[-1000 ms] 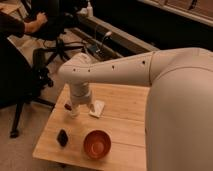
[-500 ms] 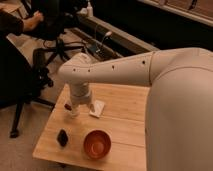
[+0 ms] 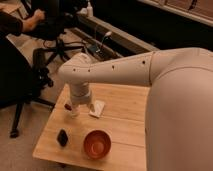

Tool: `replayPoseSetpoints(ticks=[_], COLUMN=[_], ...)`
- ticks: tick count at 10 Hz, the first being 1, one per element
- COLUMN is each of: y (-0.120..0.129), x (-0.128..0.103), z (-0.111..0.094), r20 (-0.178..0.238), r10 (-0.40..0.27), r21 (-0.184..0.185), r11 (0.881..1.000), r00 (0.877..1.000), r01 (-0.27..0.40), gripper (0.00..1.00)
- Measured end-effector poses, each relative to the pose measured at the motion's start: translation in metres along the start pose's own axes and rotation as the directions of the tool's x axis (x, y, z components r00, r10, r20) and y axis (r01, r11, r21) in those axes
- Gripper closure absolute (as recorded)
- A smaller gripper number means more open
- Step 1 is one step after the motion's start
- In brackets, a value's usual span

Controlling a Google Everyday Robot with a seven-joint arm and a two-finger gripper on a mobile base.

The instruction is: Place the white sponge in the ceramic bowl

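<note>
The big white arm (image 3: 150, 70) reaches in from the right over the wooden table (image 3: 127, 107), its wrist turned straight down. The bowl (image 3: 97, 144) sits empty near the table's front edge. The gripper (image 3: 83, 106) hangs low above the board, back from the bowl; it is partly open. The sponge (image 3: 97, 108) lies flat on the wood just beside the gripper, toward the right of the view, its long side slanting across the table, so I'd judge a small sideways shift is needed before any grasp. A small cup (image 3: 68, 106) stands on the gripper's other side.
</note>
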Motion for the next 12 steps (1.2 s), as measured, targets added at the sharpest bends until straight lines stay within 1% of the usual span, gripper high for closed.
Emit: replayPoseSetpoints(ticks=[5, 6, 7, 8, 9, 10, 11, 12], y=[0.000, 0.000, 0.001, -0.003, -0.011, -0.018, -0.028, -0.035], x=[0.000, 0.000, -0.002, -0.008, -0.015, -0.022, -0.031, -0.042], z=[0.000, 0.001, 0.008, 0.030, 0.054, 0.073, 0.095, 0.113], r20=[0.000, -0.002, -0.006, -0.023, -0.039, -0.050, -0.062, -0.070], r10=[0.000, 0.000, 0.003, 0.026, 0.050, 0.068, 0.087, 0.105], r21=[0.000, -0.001, -0.013, -0.034, -0.046, -0.053, -0.052, -0.046], r11=[1.000, 1.000, 1.000, 0.999, 0.998, 0.996, 0.995, 0.993], r00=[1.000, 1.000, 1.000, 0.999, 0.998, 0.996, 0.994, 0.992], r01=[0.000, 0.000, -0.003, -0.026, -0.052, -0.070, -0.091, -0.109], gripper=[0.35, 0.35, 0.35, 0.35, 0.35, 0.35, 0.35, 0.35])
